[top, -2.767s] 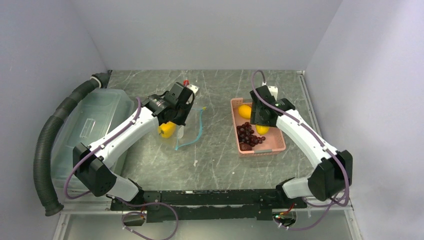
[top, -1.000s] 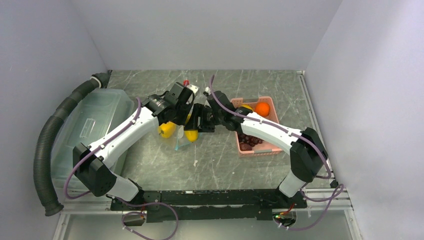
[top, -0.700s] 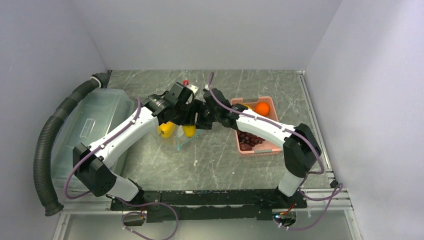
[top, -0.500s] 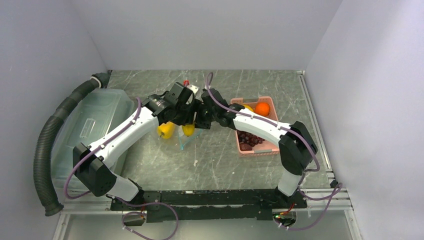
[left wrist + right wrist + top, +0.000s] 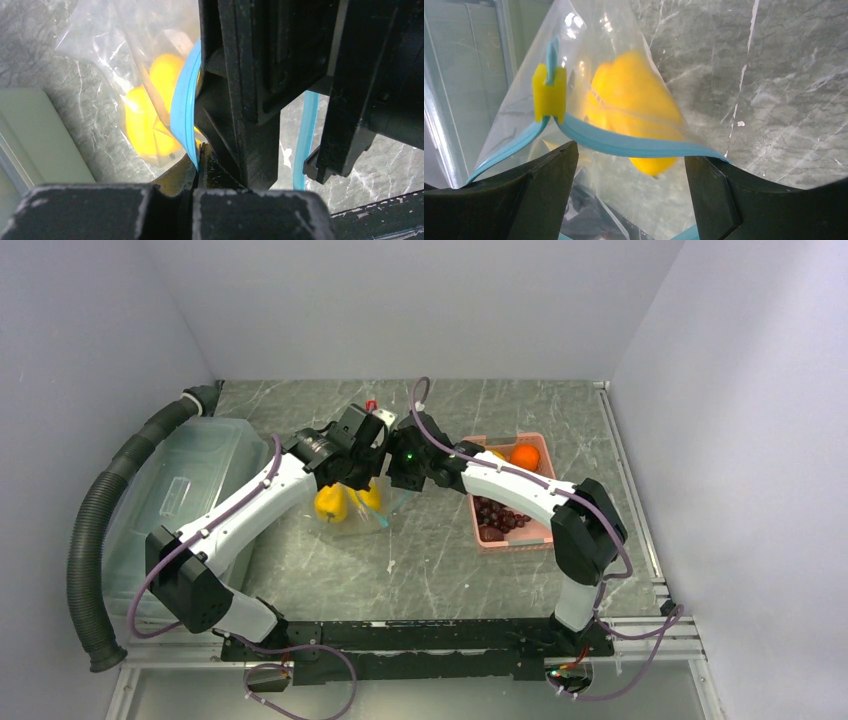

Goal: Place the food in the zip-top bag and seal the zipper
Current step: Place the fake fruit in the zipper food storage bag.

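Two-arm robot at work on a marble-look table (image 5: 440, 570): the bag (image 5: 352, 522) rests left of centre, its mouth raised, with the pepper (image 5: 331, 505) and a second yellow piece (image 5: 368, 497) inside. To the right, the pink basket (image 5: 545, 530) holds the grapes (image 5: 497, 515) in its near half.

Just beyond the bagged food, both arms meet at the mouth. The left gripper (image 5: 196, 165) is clamped tight on the zipper (image 5: 181, 107) and holds that edge up; yellow shows through the plastic beside the strip. The right gripper (image 5: 629, 165), just to its right, has its jaws spread wide and grips nothing. Its wrist view looks between the fingers (image 5: 544, 175) at the bag, where the zipper runs across from a yellow slider (image 5: 549, 95) and the pepper sits behind the clear film.

At the basket's far end lie the orange ball (image 5: 525, 455) and a third yellow piece (image 5: 497, 453), partly hidden by the right arm. A lidded bin (image 5: 185, 495) and a ribbed hose (image 5: 95, 530) line the left edge.
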`<state>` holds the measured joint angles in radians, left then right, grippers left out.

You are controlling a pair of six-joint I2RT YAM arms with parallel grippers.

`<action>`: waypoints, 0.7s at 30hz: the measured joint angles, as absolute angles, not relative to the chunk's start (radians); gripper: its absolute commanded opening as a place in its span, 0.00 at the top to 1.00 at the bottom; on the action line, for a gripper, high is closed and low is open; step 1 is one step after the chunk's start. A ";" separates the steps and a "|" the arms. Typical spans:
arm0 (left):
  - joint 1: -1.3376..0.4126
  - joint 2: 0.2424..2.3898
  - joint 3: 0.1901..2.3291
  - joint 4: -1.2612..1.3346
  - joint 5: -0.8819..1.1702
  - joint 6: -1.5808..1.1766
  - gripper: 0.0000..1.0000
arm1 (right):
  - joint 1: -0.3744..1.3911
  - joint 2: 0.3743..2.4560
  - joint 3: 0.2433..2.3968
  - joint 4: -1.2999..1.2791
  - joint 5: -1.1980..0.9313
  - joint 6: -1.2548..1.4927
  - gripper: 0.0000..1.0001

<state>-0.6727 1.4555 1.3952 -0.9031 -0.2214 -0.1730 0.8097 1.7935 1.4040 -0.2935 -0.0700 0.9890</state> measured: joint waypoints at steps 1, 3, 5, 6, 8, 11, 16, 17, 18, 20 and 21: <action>-0.673 1.456 1.395 -0.903 -0.221 -0.173 1.00 | 0.809 1.794 1.404 -0.294 -0.067 0.989 0.17; -0.673 1.456 1.395 -0.903 -0.222 -0.173 1.00 | 0.809 1.794 1.404 -0.294 -0.059 0.988 0.16; -0.673 1.456 1.395 -0.903 -0.222 -0.173 1.00 | 0.809 1.794 1.404 -0.295 -0.056 0.988 0.16; -0.673 1.456 1.395 -0.904 -0.222 -0.173 1.00 | 0.809 1.794 1.404 -0.295 -0.055 0.988 0.16; -0.673 1.456 1.395 -0.903 -0.222 -0.173 1.00 | 0.809 1.793 1.404 -0.295 -0.052 0.988 0.16; -0.673 1.456 1.395 -0.903 -0.222 -0.173 1.00 | 0.809 1.788 1.404 -0.298 -0.051 0.987 0.17; -0.673 1.456 1.395 -0.903 -0.222 -0.173 1.00 | 0.810 1.762 1.398 -0.299 -0.053 0.967 0.19; -0.673 1.456 1.395 -0.903 -0.222 -0.173 1.00 | 0.810 1.753 1.396 -0.299 -0.056 0.960 0.20; -0.673 1.456 1.395 -0.903 -0.222 -0.173 1.00 | 0.810 1.746 1.396 -0.302 -0.057 0.952 0.20; -0.673 1.456 1.395 -0.903 -0.222 -0.173 1.00 | 0.810 1.731 1.396 -0.313 -0.061 0.934 0.22; -0.673 1.456 1.395 -0.902 -0.222 -0.173 1.00 | 0.810 1.721 1.395 -0.320 -0.061 0.925 0.23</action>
<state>-0.6735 1.4555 1.3952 -0.9024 -0.2218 -0.1734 0.8097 1.7210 1.3952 -0.3202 -0.0608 0.9245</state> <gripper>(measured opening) 0.012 0.797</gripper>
